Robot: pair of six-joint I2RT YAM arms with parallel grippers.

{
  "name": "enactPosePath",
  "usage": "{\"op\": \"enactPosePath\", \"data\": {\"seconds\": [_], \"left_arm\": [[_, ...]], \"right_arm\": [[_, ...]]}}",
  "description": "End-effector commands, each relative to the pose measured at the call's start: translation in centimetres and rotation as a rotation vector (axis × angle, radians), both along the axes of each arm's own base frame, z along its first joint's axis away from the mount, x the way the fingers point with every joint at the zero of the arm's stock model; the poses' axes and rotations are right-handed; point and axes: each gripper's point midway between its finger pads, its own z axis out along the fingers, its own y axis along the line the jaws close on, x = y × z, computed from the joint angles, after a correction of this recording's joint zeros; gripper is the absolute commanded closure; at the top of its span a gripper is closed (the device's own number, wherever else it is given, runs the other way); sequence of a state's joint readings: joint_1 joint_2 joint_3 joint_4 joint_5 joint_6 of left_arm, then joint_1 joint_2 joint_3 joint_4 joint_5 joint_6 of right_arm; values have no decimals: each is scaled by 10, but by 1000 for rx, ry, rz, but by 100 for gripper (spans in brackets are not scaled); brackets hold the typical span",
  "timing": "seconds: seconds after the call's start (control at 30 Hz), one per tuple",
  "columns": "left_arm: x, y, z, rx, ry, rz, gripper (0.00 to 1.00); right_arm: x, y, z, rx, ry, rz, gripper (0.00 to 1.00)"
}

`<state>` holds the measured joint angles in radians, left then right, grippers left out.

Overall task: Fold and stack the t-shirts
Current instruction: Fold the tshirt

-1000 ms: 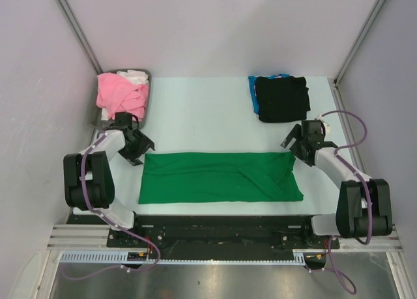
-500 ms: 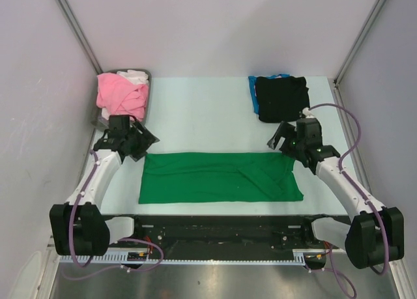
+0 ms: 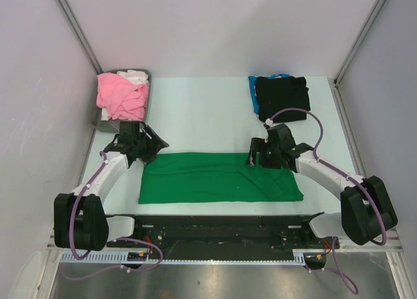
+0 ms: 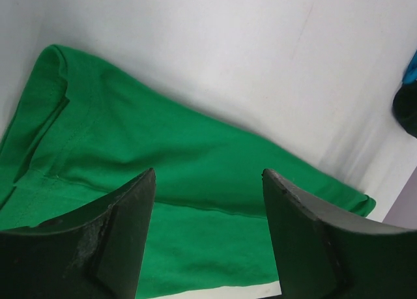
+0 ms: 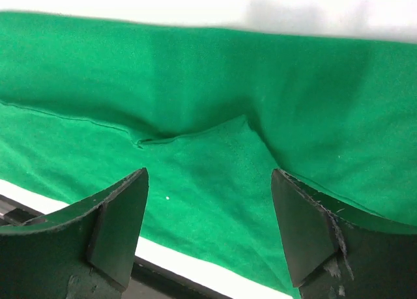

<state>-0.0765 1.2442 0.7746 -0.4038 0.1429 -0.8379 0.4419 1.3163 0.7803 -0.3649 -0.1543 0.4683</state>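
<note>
A bright green t-shirt [image 3: 218, 177] lies folded into a long flat strip near the table's front edge. It fills about half of the left wrist view [image 4: 163, 182] and fills the right wrist view [image 5: 215, 116]. My left gripper [image 3: 154, 144] is open and empty over the strip's far left corner. My right gripper [image 3: 251, 157] is open and empty over the strip's far edge, right of its middle, above a raised crease [image 5: 189, 135]. A folded black t-shirt [image 3: 282, 98] lies on a blue one [image 3: 251, 89] at the back right. Pink [image 3: 117, 94] and white [image 3: 135, 77] t-shirts are heaped at the back left.
A dark grey tray [image 3: 147, 90] at the back left holds the pink and white shirts. White walls with metal posts close in the table on three sides. The black base rail [image 3: 215, 224] runs along the near edge.
Both arms have reached forward and inward. The left gripper moved right to the green shirt's far left corner. The right gripper moved left along the shirt's far edge. The shirt has not moved.
</note>
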Motion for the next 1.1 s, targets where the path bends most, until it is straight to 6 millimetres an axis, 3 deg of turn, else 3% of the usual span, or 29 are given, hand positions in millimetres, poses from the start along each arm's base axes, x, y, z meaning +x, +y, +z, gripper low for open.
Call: {"op": "enactPosePath", "data": {"seconds": [0.0,0.27,0.57,0.67,0.77,0.8,0.97,1.0,1.03,1.07], "left_arm": [[1,-5,3,-12,-41,-35,29],[-3,-2,-2,7,-33,-40,28],[-3,-2,-4,9,-23,-44,28],[-3,-1,-4,10,-20,-43,28],[-2,0,-4,12,-23,-42,28],[-3,0,-5,11,-19,-41,28],[-2,1,-2,11,-24,-42,29],[-3,1,-3,13,-23,-41,29],[-3,1,-2,12,-23,-40,29],[-4,1,-2,10,-24,-41,29]], "right_arm": [[21,11,8,-5,-89,30,20],[32,22,6,17,-131,60,20],[34,22,-18,-29,-94,68,21],[34,21,-22,-38,-87,69,25],[33,22,-21,-42,-90,70,44],[34,20,-20,-45,-92,65,56],[30,17,-22,-70,-82,63,81],[28,16,-23,-74,-79,65,93],[26,15,-23,-81,-72,66,99],[24,17,-21,-83,-77,72,100]]}}
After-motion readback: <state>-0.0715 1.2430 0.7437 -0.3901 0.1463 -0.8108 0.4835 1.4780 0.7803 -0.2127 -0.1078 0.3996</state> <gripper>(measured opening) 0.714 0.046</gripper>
